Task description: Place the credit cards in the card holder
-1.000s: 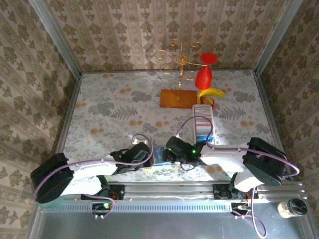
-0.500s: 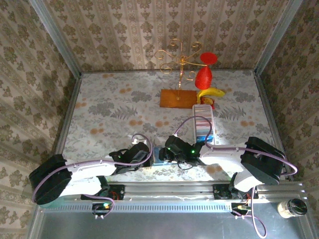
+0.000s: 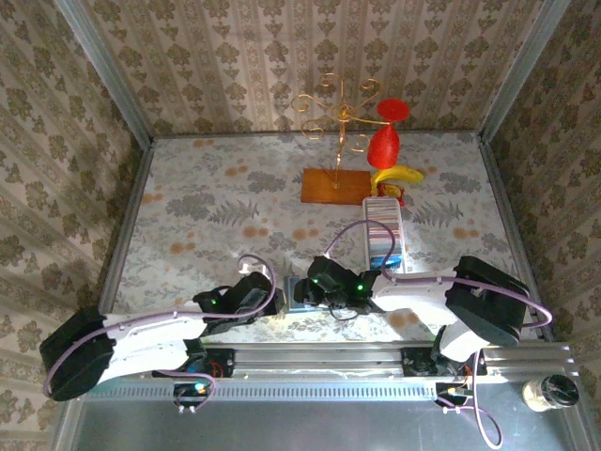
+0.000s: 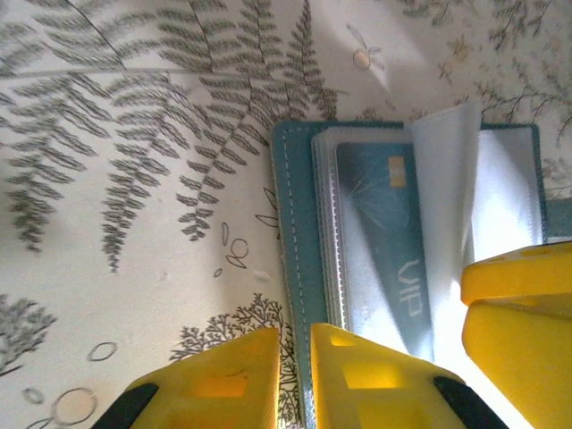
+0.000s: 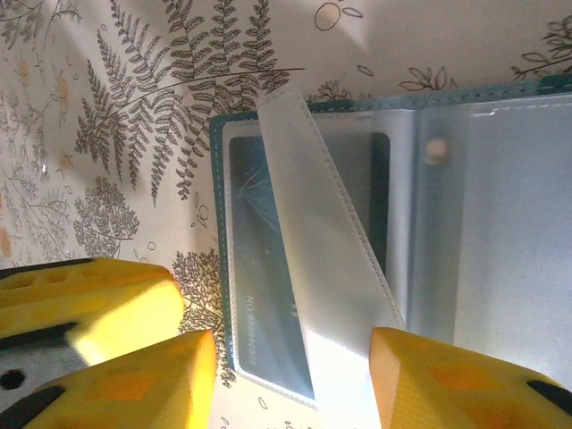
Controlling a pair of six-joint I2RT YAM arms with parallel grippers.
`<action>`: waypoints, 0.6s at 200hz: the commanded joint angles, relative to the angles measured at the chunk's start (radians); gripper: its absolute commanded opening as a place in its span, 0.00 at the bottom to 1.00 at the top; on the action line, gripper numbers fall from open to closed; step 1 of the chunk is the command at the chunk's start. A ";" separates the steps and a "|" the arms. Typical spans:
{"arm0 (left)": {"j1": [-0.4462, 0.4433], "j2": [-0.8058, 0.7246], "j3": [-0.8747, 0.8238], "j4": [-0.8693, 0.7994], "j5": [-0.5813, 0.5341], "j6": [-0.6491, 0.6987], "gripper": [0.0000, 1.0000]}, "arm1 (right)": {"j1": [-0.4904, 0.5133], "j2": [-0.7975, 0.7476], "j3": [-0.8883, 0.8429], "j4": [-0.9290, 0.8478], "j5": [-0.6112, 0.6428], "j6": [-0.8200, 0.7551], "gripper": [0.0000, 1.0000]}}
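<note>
The teal card holder (image 3: 299, 293) lies open on the table near the front edge, between my two grippers. A blue-grey credit card (image 4: 386, 234) marked VIP sits in one of its clear sleeves (image 5: 266, 268). My left gripper (image 4: 295, 380) is nearly shut, its tips over the holder's left cover edge (image 4: 288, 223) with nothing clamped. My right gripper (image 5: 290, 384) is open. A loose clear sleeve leaf (image 5: 322, 232) stands up between its fingers and leans on the right finger (image 5: 465, 384). More credit cards stand stacked in the white tray (image 3: 383, 235).
A gold wire stand on an orange board (image 3: 334, 184), a red goblet (image 3: 383, 141) and a banana (image 3: 399, 175) stand at the back. The tray reaches close to my right arm. A small jar (image 3: 550, 392) sits off the table at the front right.
My left arm has stretched out lower along the front edge, its gripper still at the holder's left side. The right gripper has crept slightly left over the holder.
</note>
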 commanded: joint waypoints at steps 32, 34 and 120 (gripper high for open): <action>0.010 -0.239 -0.032 -0.273 -0.164 -0.083 0.15 | 0.034 0.044 0.053 0.085 -0.006 0.020 0.48; 0.010 -0.248 -0.034 -0.279 -0.167 -0.086 0.15 | 0.036 0.045 0.055 0.086 -0.005 0.019 0.48; 0.010 -0.387 -0.048 -0.397 -0.205 -0.115 0.18 | 0.067 0.125 0.138 0.217 -0.001 0.007 0.48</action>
